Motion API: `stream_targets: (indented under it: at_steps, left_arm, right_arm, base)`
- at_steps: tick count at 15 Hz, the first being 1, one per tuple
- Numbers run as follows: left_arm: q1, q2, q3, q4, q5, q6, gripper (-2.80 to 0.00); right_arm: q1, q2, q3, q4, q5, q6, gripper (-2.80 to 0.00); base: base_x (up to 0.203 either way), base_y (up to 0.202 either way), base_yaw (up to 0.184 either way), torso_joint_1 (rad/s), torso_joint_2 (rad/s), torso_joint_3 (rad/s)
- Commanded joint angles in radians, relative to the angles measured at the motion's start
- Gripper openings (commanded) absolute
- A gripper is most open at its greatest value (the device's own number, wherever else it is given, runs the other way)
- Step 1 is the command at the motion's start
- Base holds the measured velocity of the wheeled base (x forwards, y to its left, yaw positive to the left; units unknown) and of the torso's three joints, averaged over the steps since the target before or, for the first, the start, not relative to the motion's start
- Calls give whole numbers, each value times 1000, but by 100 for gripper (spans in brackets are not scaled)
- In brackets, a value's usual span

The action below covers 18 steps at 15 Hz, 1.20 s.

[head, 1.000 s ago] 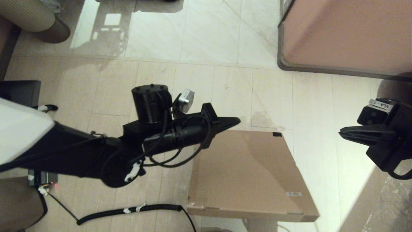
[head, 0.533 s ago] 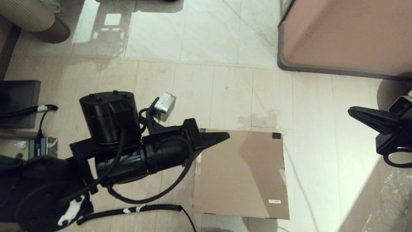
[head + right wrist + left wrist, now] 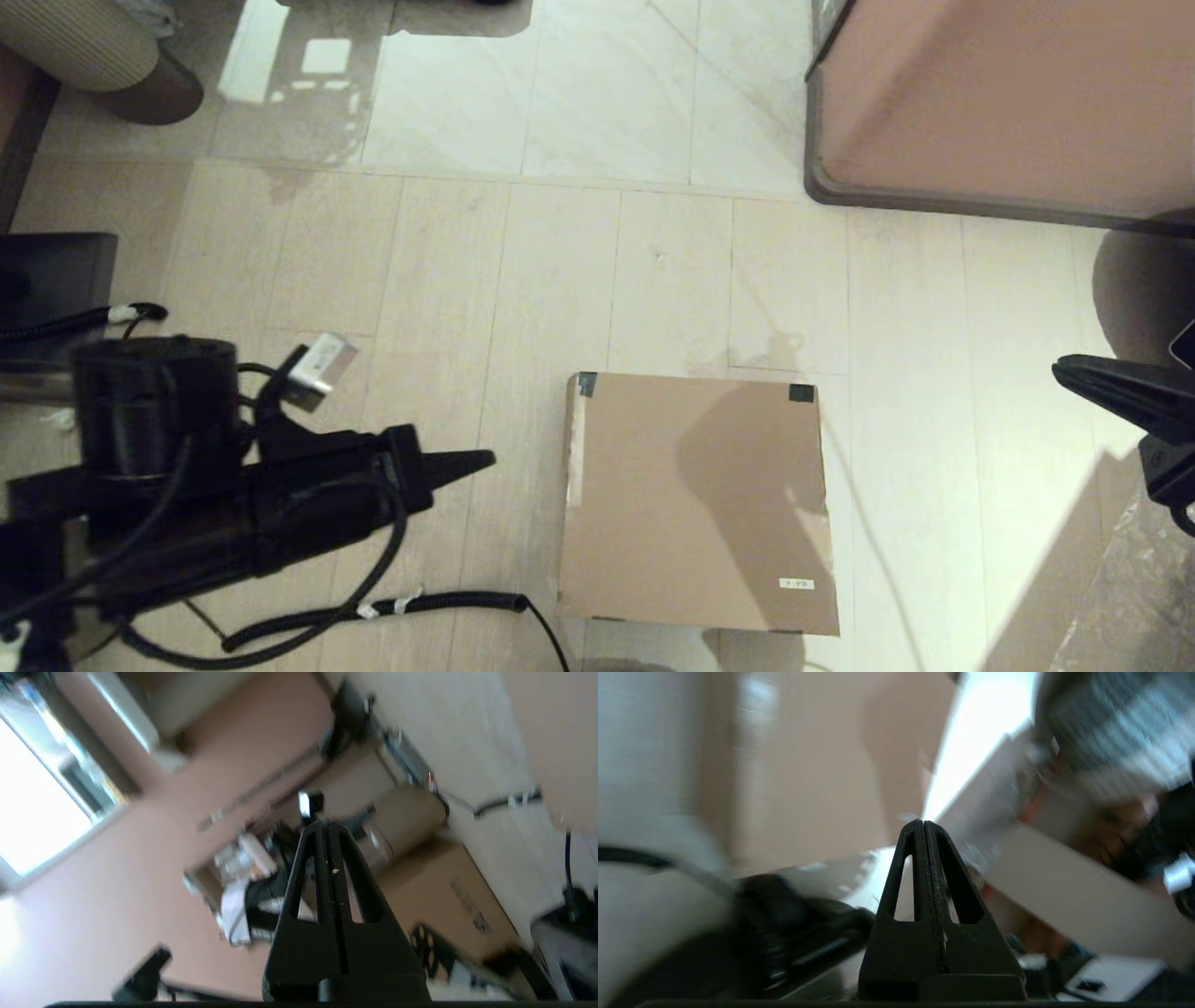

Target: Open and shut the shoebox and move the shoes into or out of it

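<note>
The brown cardboard shoebox (image 3: 695, 499) lies on the floor with its lid flat down, black tape at its two far corners and a small white label near its front right corner. No shoes show in any view. My left gripper (image 3: 485, 457) is shut and empty, low at the left, a short way clear of the box's left side. My right gripper (image 3: 1064, 367) is shut and empty at the right edge, well clear of the box. In the left wrist view the left gripper (image 3: 923, 822) has its jaws pressed together; the right gripper (image 3: 328, 823) likewise.
A large pinkish-brown cabinet (image 3: 1008, 103) stands at the back right. A black corrugated cable (image 3: 373, 611) runs along the floor left of the box's front. A dark box (image 3: 56, 271) and a striped cushion (image 3: 89, 51) sit at the left.
The lid has come down flat on the box. My left arm has drawn back left and down, away from the box's far left corner. My right gripper has pulled off to the right.
</note>
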State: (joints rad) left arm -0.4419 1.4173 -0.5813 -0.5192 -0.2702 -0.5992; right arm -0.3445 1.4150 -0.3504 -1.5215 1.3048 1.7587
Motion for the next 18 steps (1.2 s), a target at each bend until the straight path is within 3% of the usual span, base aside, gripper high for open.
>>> stream_targets:
  at_steps: [1, 3, 5, 7, 9, 10, 12, 13, 15, 18]
  left_arm:
    - [174, -184, 89, -1, -2, 9, -280]
    - [388, -361, 206, 2, -2, 75, -280]
    - [497, -577, 322, 33, -2, 177, -280]
    - [546, -805, 391, 152, -3, 300, -280]
    - [571, -1017, 456, 306, 12, 488, -280]
    - [579, -1092, 485, 352, 56, 573, -280]
    - [594, -1147, 557, 425, 222, 806, -280]
    - [598, -1141, 573, 447, 250, 857, -280]
    - [582, -1137, 578, 514, 192, 803, -280]
    - [400, -1163, 568, 550, 209, 743, -280]
  right_arm:
    - [0, -31, 12, -9, 60, 11, -280]
    - [0, -50, 25, -9, 84, 11, -280]
    - [0, -56, 31, -9, 116, 11, -280]
    - [-3, -76, 36, -9, 113, 12, -280]
    - [-7, -108, 56, -9, 109, 13, -280]
    - [-8, -112, 66, -9, 109, 13, -280]
    - [-8, -120, 84, -9, 106, 13, -280]
    - [-8, -120, 89, -9, 106, 13, -280]
    - [-8, -120, 87, -9, 106, 13, -280]
    - [-11, -108, 82, -9, 105, 13, -280]
  base:
    - [0, 0, 0, 0, 0, 0]
    - [0, 0, 0, 0, 0, 0]
    - [0, 0, 0, 0, 0, 0]
    - [0, 0, 0, 0, 0, 0]
    - [0, 0, 0, 0, 0, 0]
    - [0, 0, 0, 0, 0, 0]
    - [0, 0, 0, 0, 0, 0]
    - [0, 0, 0, 0, 0, 0]
    - [0, 0, 0, 0, 0, 0]
    - [0, 0, 0, 0, 0, 0]
